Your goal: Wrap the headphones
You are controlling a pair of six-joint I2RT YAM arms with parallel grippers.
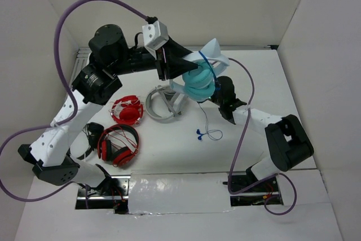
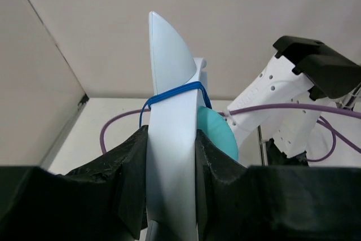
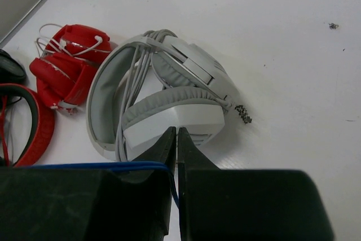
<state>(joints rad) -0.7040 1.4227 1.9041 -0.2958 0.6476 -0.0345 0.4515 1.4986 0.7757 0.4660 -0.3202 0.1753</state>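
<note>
The teal headphones [image 1: 198, 86] hang in the air above the table's middle. My left gripper [image 1: 189, 65] is shut on their pale light-blue headband [image 1: 213, 52]. In the left wrist view the headband [image 2: 169, 117] stands upright between my fingers [image 2: 132, 162], with the blue cable [image 2: 175, 90] looped across it and a teal ear cup [image 2: 219, 135] behind. My right gripper [image 1: 217, 91] is just right of the ear cups. It is shut [image 3: 176, 132] on the thin blue cable [image 3: 113, 166]. The rest of the cable hangs down to the blue plug [image 1: 200, 134] on the table.
Grey-white headphones [image 1: 163, 105] lie below the held pair and also show in the right wrist view [image 3: 169, 100]. Small red headphones [image 1: 127, 109] and red-and-black headphones [image 1: 117, 144] lie to the left. White walls enclose the table on three sides.
</note>
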